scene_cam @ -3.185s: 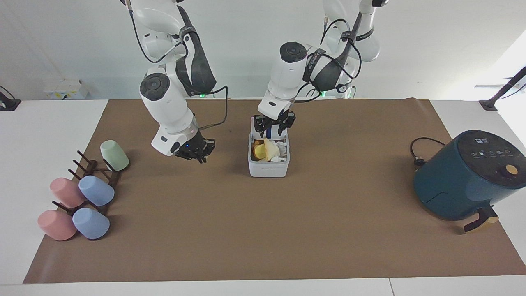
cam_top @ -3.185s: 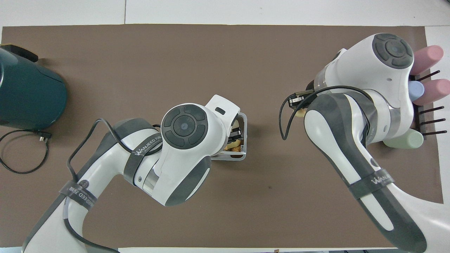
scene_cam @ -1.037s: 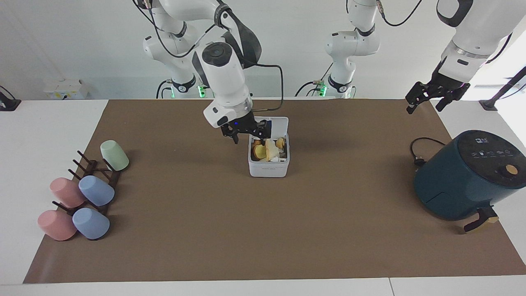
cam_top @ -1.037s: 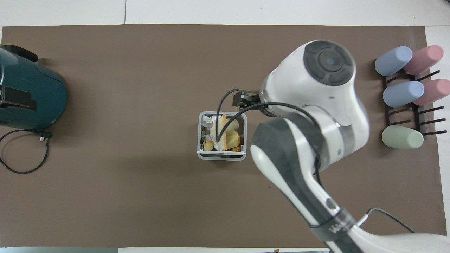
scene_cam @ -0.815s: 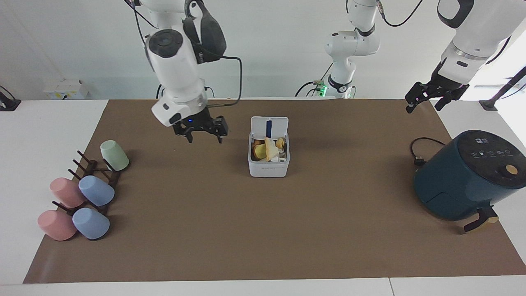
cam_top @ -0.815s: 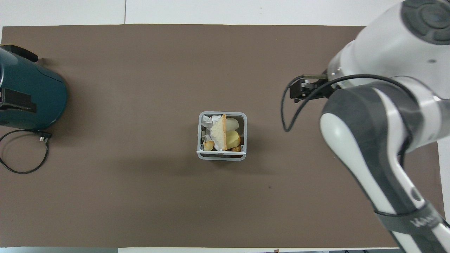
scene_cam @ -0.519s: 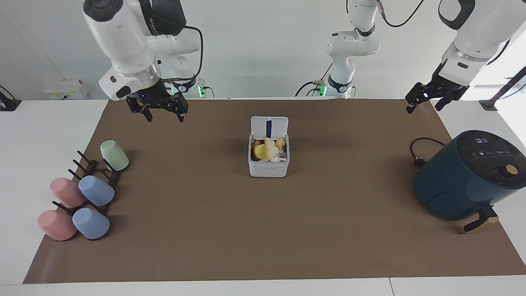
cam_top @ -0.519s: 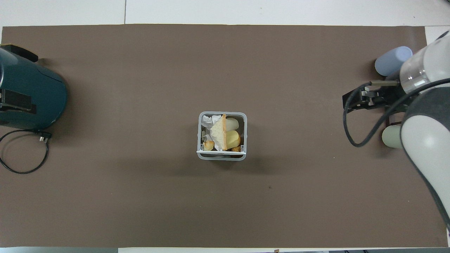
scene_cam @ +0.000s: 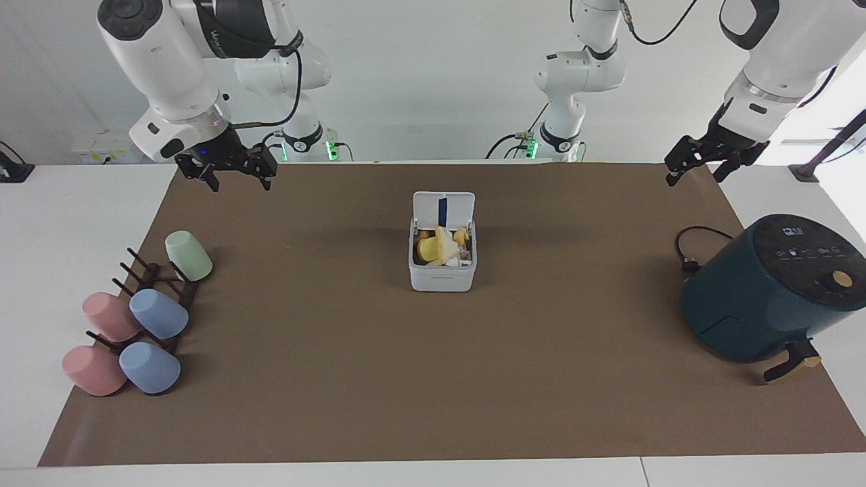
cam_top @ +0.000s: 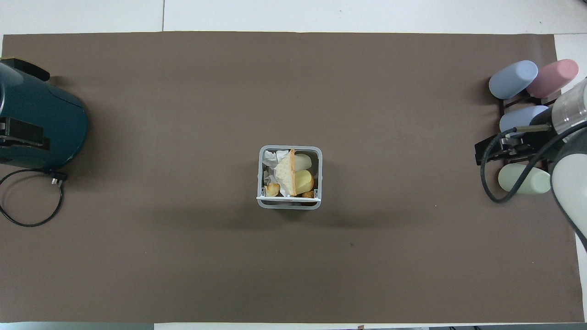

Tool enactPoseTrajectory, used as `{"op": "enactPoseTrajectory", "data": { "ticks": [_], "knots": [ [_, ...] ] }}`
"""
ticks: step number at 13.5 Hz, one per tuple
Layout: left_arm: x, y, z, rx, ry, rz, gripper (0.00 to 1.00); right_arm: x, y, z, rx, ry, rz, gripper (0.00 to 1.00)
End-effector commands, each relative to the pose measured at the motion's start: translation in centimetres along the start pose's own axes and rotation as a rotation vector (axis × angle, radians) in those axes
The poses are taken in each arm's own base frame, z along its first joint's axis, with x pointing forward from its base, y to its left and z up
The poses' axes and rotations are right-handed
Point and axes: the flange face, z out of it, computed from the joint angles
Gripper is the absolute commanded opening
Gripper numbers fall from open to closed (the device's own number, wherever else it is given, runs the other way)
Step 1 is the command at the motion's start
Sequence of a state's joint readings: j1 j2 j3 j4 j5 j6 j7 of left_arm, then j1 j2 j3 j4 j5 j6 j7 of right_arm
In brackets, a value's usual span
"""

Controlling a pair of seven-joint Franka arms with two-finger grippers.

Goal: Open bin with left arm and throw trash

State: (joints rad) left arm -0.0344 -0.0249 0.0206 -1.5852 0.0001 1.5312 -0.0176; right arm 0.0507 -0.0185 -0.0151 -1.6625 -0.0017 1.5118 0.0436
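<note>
- Black fingers of the right gripper (scene_cam: 233,177) spread apart, nothing between them; it hangs over the brown mat's (scene_cam: 433,379) right arm end, about midway front to back.
- Left gripper (scene_cam: 697,162) also black, fingers apart and empty, up over the mat's left arm end, about midway front to back, above the dark-teal air fryer's (scene_cam: 771,291) side of the table.
- White bin (scene_cam: 443,270) sits mid-mat, well apart from both grippers; lid (scene_cam: 443,206) stands upright on the robot-side edge, opening faces up.
- In the bin: toast piece (cam_top: 288,172) on edge, long axis running toward/away from the robots; yellow lump (cam_top: 304,181) beside it, white tissue (cam_top: 272,158) at the corner farther from the robots.
- Pastel cups (scene_cam: 159,314) on a dark rack (scene_cam: 152,281) at the right arm's end.
</note>
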Motion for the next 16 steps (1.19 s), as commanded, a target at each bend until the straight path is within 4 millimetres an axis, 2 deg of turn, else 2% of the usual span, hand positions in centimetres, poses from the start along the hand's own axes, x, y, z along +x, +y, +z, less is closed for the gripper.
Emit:
{"op": "enactPoseTrajectory", "data": {
  "ticks": [1, 3, 6, 16],
  "knots": [
    [-0.3, -0.1, 0.1, -0.006, -0.015, 0.013, 1.00, 0.0, 1.3, -0.8, -0.027, 0.045, -0.039, 1.00],
    [-0.2, 0.0, 0.1, -0.006, -0.014, 0.015, 1.00, 0.4, 1.5, -1.4, -0.044, 0.052, -0.041, 1.00],
    [-0.3, -0.1, 0.1, -0.006, -0.011, 0.013, 1.00, -0.1, 1.5, -1.9, -0.045, 0.055, -0.086, 1.00],
    [-0.2, 0.1, 0.0, -0.006, -0.009, 0.015, 1.00, 0.5, 2.2, -1.6, -0.047, 0.063, -0.073, 1.00]
  ]
}}
